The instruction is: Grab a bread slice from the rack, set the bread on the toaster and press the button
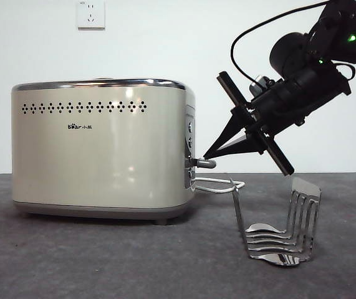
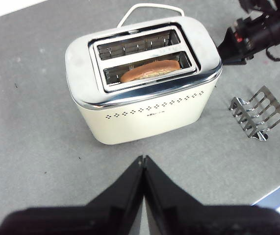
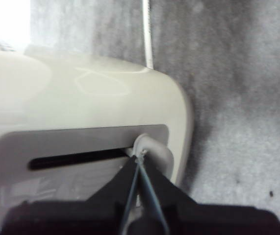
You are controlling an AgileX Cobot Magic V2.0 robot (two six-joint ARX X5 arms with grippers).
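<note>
**Right gripper bearing on the toaster's lever knob**

The slice of bread (image 2: 150, 71) is sitting low in the toaster (image 1: 103, 149), in the slot nearer its dotted side, with only its brown rounded top showing; the other slot is standing empty. The rack (image 1: 280, 227) is resting bare on the grey bench (image 1: 103, 261), well apart from the toaster's control end.

The right gripper (image 1: 207, 155) is slanting down toward that control end, its fingers clenched into a single point and touching the button (image 1: 205, 164), the short silver lever knob jutting from the panel. In the right wrist view the tip is meeting the knob at the end of its dark slot. The left gripper (image 2: 143, 159) is waiting above the toaster's long side, fingers pressed together and holding nothing.

By my reading, the press is already made. The knob looks rigid, smooth and rounded, so a narrow tip is liable to slide off; pushing on its upper face, close to the panel, was looking safest. The toaster appears heavy enough to stay put. The bread, soft and crumbly, needs no further handling.
</note>
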